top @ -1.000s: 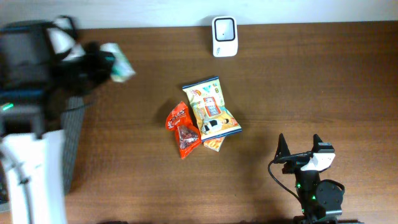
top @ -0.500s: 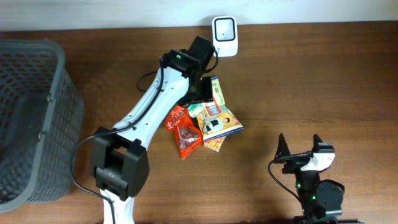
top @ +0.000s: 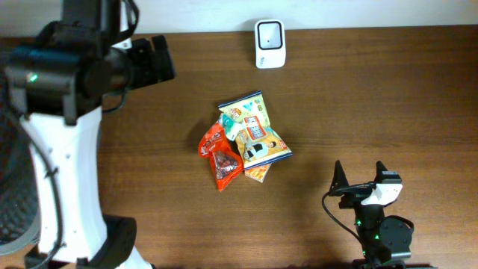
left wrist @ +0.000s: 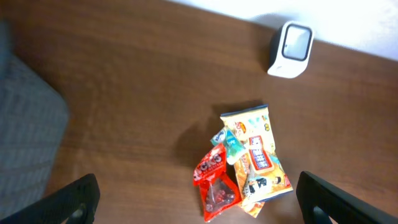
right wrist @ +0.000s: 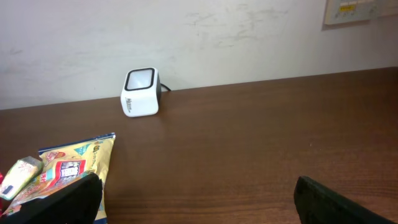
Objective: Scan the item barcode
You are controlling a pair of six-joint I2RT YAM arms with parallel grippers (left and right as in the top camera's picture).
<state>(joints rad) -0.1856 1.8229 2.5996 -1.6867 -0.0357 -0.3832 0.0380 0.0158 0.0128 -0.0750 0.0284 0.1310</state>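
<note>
Wall plate [right wrist: 356,9] past scanner [right wrist: 140,92], right-wrist only

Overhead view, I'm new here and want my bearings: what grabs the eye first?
A bright heap of snack packets, yellow and red, lies in the middle of the wooden table. A white barcode scanner stands at the far edge beyond it. The big white left arm looms over the left side.

Brown wooden table [top: 388,97]. White scanner [top: 269,33] stands at far edge, centre. Mid-table, a small heap of snack packets: yellow packet [top: 250,123], red packet [top: 219,155] touching its left side, orange packet [top: 257,173] poking out beneath. Grey mesh basket [left wrist: 25,137] at left end.
</note>
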